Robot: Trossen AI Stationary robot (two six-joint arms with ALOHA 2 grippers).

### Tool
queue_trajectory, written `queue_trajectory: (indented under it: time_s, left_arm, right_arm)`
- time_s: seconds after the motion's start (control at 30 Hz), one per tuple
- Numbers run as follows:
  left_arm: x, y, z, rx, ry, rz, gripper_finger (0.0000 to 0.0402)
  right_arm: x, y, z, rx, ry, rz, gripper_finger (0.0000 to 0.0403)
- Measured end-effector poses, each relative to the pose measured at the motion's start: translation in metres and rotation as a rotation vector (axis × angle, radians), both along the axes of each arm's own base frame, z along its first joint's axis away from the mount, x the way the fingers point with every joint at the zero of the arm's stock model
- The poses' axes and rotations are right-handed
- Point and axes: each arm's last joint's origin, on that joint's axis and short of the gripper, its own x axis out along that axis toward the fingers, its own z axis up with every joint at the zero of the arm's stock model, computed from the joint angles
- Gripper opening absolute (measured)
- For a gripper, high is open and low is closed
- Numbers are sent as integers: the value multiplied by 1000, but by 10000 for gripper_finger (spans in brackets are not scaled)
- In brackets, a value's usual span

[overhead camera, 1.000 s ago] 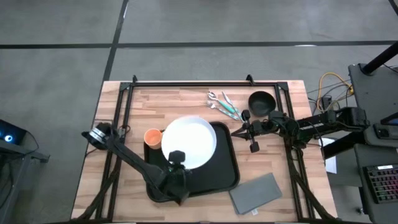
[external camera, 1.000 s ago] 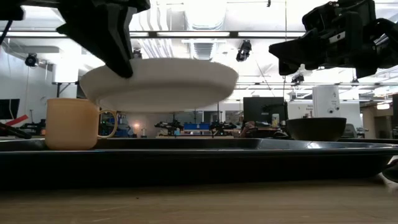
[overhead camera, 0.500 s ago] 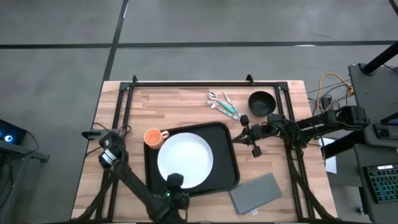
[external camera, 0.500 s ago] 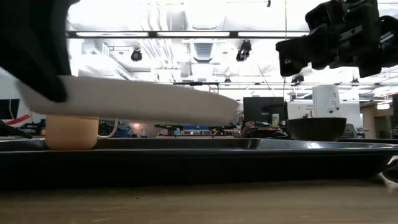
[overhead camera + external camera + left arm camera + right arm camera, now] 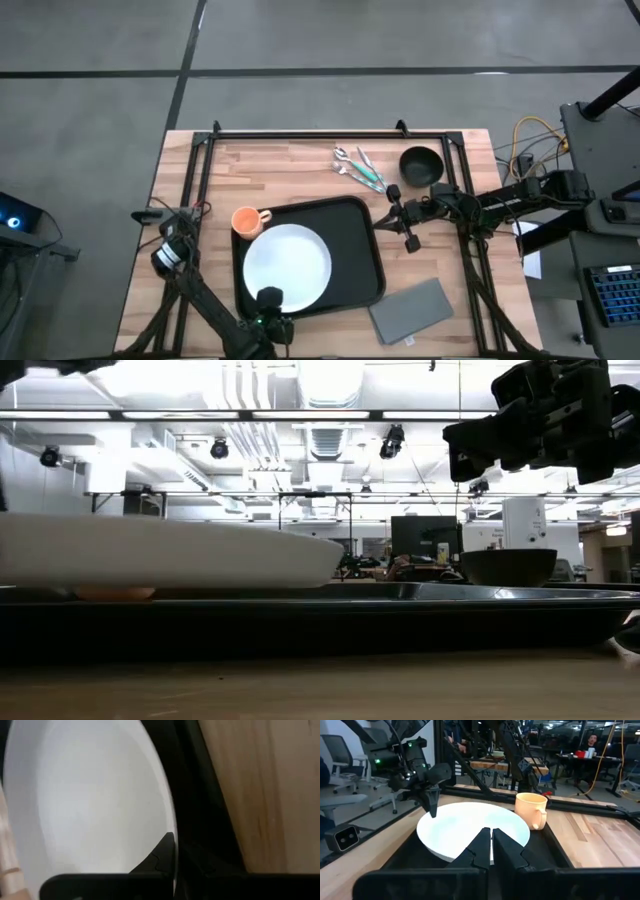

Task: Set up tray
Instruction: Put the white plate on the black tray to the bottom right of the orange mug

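The black tray (image 5: 358, 262) lies mid-table on the wood. A white plate (image 5: 287, 268) is low over its left half; I cannot tell whether the plate rests on the tray floor. My left gripper (image 5: 268, 299) is shut on the plate's near rim and also shows in the right wrist view (image 5: 432, 806). An orange mug (image 5: 246, 221) stands at the tray's far left corner, mostly hidden behind the plate in the low view. My right gripper (image 5: 382, 213) hovers shut over the tray's right edge, holding nothing. My left gripper pinches the plate's rim (image 5: 173, 827) at the plate's near edge, one finger (image 5: 163, 854) on the inner face and the other beneath, out of sight. The fingers slant down from the table's near side. The plate (image 5: 170, 555) sits nearly level, low over the tray (image 5: 420, 600).
A black bowl (image 5: 421, 165) and several pieces of cutlery (image 5: 360, 168) lie at the far right. A grey napkin (image 5: 410, 308) lies near the front right, beside the tray. Bare wood shows left of the tray.
My left gripper has moved toward the table's near edge and down, carrying the plate. The plate has gone from well above the tray's far part to low over its near left part, now covering the mug in the low view.
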Motion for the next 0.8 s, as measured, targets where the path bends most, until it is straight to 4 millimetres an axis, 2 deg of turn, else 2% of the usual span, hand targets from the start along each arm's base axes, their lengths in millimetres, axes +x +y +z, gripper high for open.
queue_trajectory:
  time_s: [0.27,0.8]
  left_arm:
    - [-7,3,-12,-19,41,53,0]
    - [-8,2,-13,-61,72,72,4]
  right_arm:
    - [0,0,0,2,2,-1,9]
    - [0,0,-1,3,9,-1,9]
